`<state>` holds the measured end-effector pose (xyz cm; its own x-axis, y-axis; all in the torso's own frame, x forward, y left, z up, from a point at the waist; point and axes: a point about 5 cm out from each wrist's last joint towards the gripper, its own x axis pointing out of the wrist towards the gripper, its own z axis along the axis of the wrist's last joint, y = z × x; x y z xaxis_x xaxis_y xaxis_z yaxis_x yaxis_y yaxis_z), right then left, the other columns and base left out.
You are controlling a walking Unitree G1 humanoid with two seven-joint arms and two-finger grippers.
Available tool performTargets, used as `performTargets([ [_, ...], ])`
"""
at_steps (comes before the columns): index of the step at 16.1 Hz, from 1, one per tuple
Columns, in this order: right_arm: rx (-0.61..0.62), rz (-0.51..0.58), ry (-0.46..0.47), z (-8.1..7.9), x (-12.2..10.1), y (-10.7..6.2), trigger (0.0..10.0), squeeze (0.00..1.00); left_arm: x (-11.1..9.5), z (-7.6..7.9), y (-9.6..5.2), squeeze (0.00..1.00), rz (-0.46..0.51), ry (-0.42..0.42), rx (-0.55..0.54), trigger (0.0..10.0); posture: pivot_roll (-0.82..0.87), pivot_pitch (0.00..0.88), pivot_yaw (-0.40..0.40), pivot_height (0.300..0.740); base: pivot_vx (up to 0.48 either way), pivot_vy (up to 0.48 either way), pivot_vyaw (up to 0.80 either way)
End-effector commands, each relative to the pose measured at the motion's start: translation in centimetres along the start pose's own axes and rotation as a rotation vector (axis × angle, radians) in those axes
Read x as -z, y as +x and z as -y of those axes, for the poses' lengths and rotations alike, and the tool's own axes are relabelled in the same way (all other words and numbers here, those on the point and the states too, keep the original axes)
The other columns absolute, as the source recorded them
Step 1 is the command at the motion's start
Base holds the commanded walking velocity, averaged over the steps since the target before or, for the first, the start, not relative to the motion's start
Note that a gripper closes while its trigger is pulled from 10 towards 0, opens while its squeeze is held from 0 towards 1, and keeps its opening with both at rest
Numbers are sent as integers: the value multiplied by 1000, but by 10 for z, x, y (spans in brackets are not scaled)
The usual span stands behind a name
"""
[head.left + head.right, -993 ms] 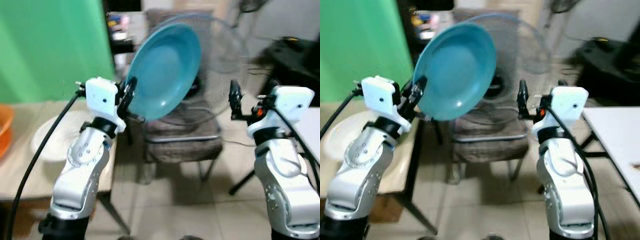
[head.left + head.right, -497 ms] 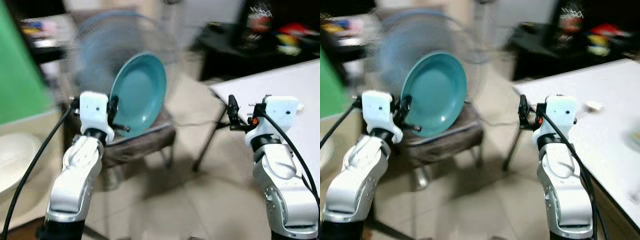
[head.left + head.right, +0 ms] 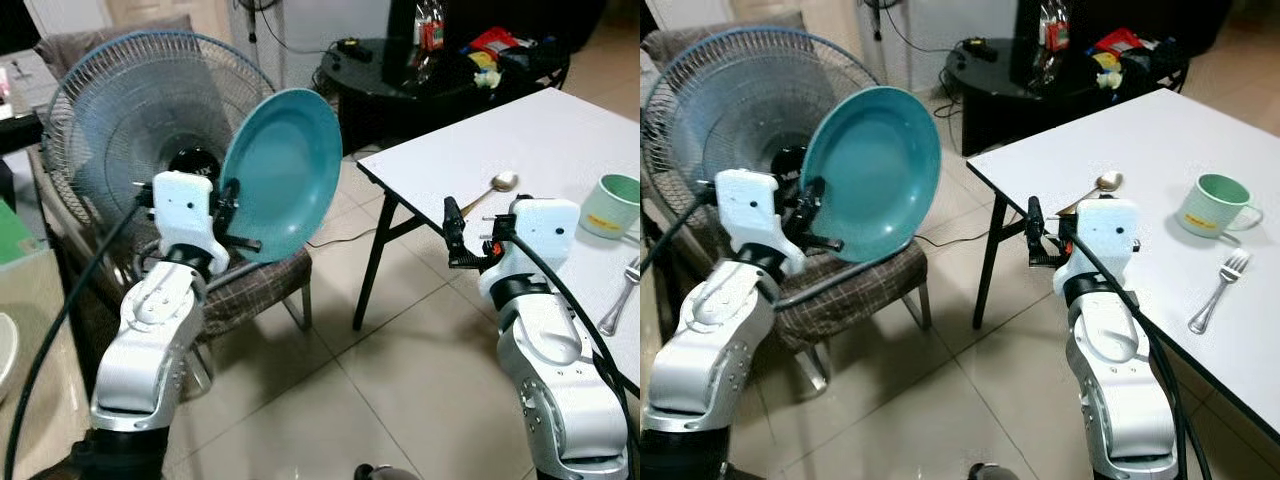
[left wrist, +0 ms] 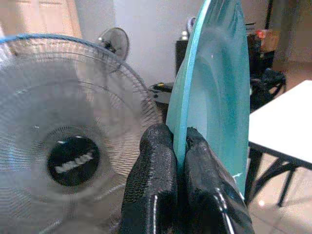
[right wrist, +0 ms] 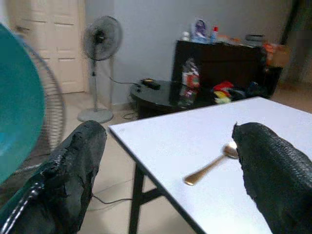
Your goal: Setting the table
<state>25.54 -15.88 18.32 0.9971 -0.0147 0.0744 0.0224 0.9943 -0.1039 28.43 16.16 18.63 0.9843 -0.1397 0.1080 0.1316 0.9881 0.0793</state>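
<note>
1. The round teal ceramic plate [image 3: 283,173] covers the right part of the blue-rimmed wire-grille floor fan [image 3: 130,120] behind it.
2. The white rectangular worktop [image 3: 1150,170] runs off the right edge of both eye views, so its far end is unseen.
3. The mint-green handled mug [image 3: 612,206] is cut by the picture's edge in the left eye view.
4. Clutter on the low black round table [image 3: 1040,75] includes a clear plastic bottle.
5. In the right wrist view, the plate is cropped to a teal sliver.

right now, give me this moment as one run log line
left end effector: shut on teal plate, held on edge | right end effector: open, empty | white table: spoon, green mug, fork
</note>
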Motion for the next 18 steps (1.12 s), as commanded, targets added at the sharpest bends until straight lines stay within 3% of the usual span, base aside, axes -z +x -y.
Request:
performTargets([
  [1, -42, 26, -46, -6, -5, 1, 10000, 0, -4, -7, 2, 0, 22, -1, -14, 10000, -1, 0, 67, 740, 266, 0, 0],
  [4, -27, 12, -39, 2, -1, 2, 10000, 0, -4, -5, 7, 0, 27, 3, -2, 10000, 42, 0, 29, 740, 277, 0, 0],
  [11, -68, 31, -33, -2, -4, 8, 10000, 0, -7, -11, 0, 0, 39, 16, -27, 10000, 59, 0, 12, 740, 302, 0, 0],
  [18, -57, 70, -18, -5, -11, 7, 10000, 0, -12, -16, 6, 0, 45, 24, -19, 10000, 48, 0, 37, 740, 309, 0, -762],
])
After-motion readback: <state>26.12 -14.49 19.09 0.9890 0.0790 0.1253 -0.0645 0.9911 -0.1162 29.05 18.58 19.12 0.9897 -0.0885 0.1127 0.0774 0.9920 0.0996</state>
